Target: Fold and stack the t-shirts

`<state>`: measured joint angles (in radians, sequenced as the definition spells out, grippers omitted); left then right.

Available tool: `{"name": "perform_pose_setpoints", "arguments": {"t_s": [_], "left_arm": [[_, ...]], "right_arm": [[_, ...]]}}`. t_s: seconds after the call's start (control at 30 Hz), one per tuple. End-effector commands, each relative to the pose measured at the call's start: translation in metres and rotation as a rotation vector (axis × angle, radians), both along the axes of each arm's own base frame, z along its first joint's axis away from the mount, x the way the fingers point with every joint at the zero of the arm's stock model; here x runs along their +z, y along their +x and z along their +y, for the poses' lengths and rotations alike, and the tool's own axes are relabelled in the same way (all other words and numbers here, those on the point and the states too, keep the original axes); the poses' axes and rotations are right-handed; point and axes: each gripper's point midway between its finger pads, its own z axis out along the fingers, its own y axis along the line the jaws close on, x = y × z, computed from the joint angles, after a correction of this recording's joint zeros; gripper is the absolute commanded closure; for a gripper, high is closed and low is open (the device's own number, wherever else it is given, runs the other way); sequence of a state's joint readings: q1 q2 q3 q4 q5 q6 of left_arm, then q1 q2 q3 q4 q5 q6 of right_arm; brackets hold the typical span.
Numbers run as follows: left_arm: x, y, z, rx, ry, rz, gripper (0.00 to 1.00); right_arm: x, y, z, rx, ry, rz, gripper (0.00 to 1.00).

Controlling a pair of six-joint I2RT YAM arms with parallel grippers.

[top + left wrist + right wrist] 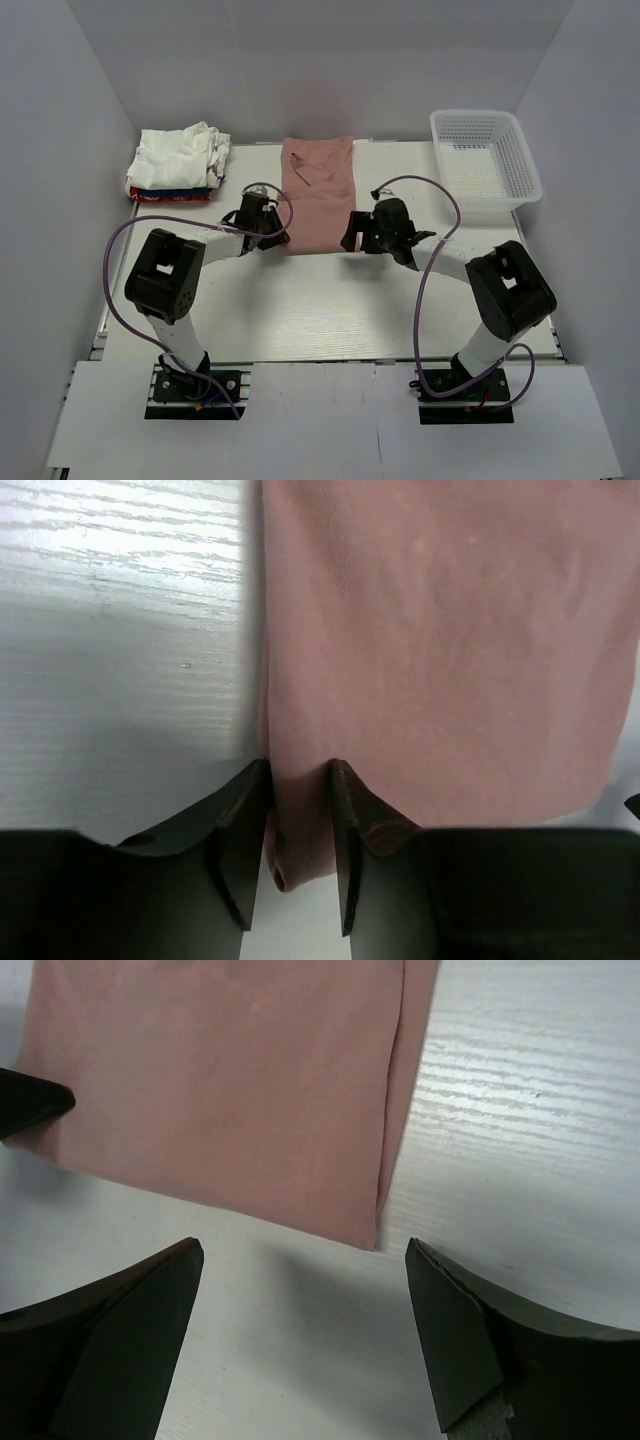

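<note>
The dusty-pink t-shirt point(318, 195) lies folded into a long narrow strip in the middle of the table, plain side up. My left gripper point(275, 237) is closing on the shirt's near left corner point(300, 820), with the cloth between its fingers but not yet pinched. My right gripper point(352, 238) is open and empty just in front of the shirt's near right corner point(370, 1222), not touching it. A pile of white t-shirts point(180, 157) over a red one point(160, 196) sits at the back left.
A white plastic lattice basket point(484, 160) stands at the back right. White walls close in the table on three sides. The white wood-grain tabletop point(330, 310) lies in front of the shirt.
</note>
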<state>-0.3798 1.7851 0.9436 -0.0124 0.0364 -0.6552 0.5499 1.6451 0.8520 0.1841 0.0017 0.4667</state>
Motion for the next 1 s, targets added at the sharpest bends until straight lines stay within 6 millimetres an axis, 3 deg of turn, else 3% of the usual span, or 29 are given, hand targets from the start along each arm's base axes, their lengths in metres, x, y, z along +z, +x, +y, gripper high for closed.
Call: {"name": "perform_pose_setpoints", "arguments": {"t_s": [0.0,0.2,0.33,0.43,0.53,0.57,0.6,0.7,0.77,0.83,0.87,0.93,0.97], "left_arm": [[-0.016,-0.016,0.001,-0.023,0.003,0.072,0.59],[-0.022,-0.024,0.0,-0.037,-0.007,0.089,0.68],[-0.031,-0.029,0.0,-0.042,-0.004,0.119,0.84],[-0.034,-0.03,0.001,-0.042,0.0,0.127,0.85],[-0.032,-0.028,0.0,-0.042,0.0,0.127,0.9],[-0.033,-0.03,0.001,-0.042,0.003,0.136,0.99],[-0.033,-0.031,0.0,-0.056,0.002,0.135,1.0],[-0.019,-0.032,-0.003,-0.082,0.018,0.102,1.0],[-0.008,-0.036,-0.006,-0.106,0.02,0.077,1.0],[0.011,-0.049,-0.018,-0.191,-0.051,0.057,1.0],[0.017,-0.056,-0.024,-0.228,-0.067,0.043,1.0],[0.039,-0.063,-0.026,-0.248,-0.097,0.011,1.0],[0.042,-0.071,-0.027,-0.261,-0.098,0.01,1.0]], "right_arm": [[-0.007,-0.002,0.008,0.003,0.036,0.036,0.13],[-0.03,-0.003,0.003,-0.059,0.02,0.115,0.23],[-0.035,0.005,-0.001,-0.092,-0.002,0.109,0.37],[-0.042,0.011,-0.004,-0.117,-0.029,0.111,0.37],[-0.048,0.01,-0.004,-0.117,-0.037,0.126,0.54],[-0.048,0.009,-0.004,-0.117,-0.03,0.126,0.62],[-0.049,0.008,-0.004,-0.115,-0.032,0.126,0.79],[-0.04,0.002,-0.002,-0.088,-0.013,0.099,1.0],[-0.031,-0.006,-0.002,-0.052,-0.004,0.087,1.0],[-0.008,-0.016,-0.004,-0.033,0.013,0.052,1.0],[0.003,-0.031,0.001,0.017,0.061,0.056,1.0],[0.007,-0.047,0.0,0.042,0.078,0.064,1.0],[0.032,-0.051,0.002,0.058,0.124,0.02,1.0]]}}
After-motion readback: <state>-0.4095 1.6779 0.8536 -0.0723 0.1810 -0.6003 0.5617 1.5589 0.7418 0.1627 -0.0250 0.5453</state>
